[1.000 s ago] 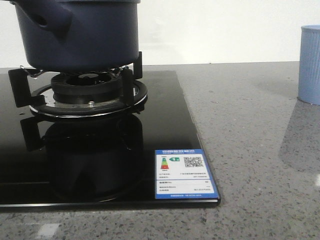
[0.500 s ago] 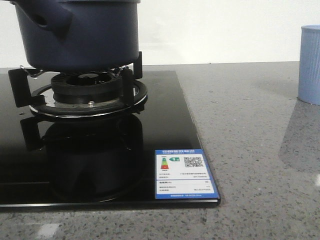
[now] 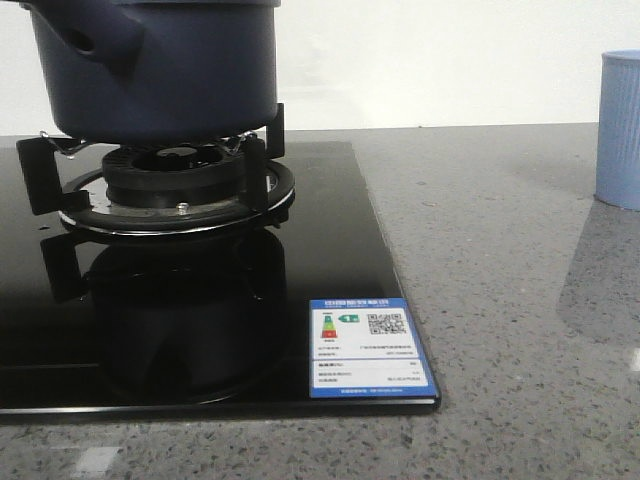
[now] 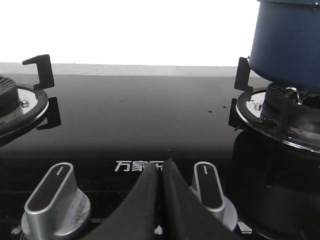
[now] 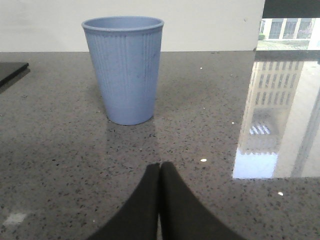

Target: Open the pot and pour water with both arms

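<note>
Navy-blue and matte, the pot (image 3: 160, 65) sits on the burner grate (image 3: 165, 180) at the frame's upper left, probably heavy and rigid, best gripped by its stubby handle (image 3: 95, 40); both the left gripper (image 4: 160, 172) and the right gripper (image 5: 160, 175) are pressed together, empty.

Front camera low, close; shares pot (image 3: 160, 65) with left wrist.

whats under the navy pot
The pot sits on black burner supports over a round gas burner on the glossy black cooktop. The pot's base hides the burner's top; no flame visible.
</note>
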`<state>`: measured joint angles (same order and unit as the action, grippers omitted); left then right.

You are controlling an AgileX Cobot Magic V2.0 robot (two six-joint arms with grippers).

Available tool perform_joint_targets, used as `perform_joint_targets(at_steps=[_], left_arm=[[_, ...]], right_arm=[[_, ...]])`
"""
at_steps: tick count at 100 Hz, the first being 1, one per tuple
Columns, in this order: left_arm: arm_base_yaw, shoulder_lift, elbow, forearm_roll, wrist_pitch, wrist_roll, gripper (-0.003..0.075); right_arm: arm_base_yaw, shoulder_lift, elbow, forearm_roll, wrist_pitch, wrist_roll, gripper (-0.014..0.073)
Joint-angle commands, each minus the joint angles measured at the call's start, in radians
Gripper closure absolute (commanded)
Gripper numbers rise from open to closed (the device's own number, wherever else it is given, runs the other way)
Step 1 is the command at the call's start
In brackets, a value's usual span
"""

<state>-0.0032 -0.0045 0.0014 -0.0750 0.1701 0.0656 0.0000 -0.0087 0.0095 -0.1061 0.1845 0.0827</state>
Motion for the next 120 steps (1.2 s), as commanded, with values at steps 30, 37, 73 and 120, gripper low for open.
perform_joint_targets(at_steps=[30,37,73,120], left_arm=[[-0.006,-0.025,0.033,-0.093,-0.089,-0.002,0.0739],[-0.006,-0.025,0.033,-0.15,-0.093,-0.002,0.0739],[-0.006,-0.025,0.033,-0.453,-0.136,-0.002,0.0739],[-0.006,0.005,-0.17,-0.544,-0.03,0.039,0.0739]], right_arm=[[-0.005,-0.019,0.027,0.049,-0.127,-0.007,0.0663],[-0.005,-0.019,0.027,0.115,-0.127,-0.007,0.0663],[-0.005,-0.019,0.027,0.388,-0.159,-0.005,0.0663],[-0.005,0.007,-0.143,0.535,0.046,-0.01,0.0646]])
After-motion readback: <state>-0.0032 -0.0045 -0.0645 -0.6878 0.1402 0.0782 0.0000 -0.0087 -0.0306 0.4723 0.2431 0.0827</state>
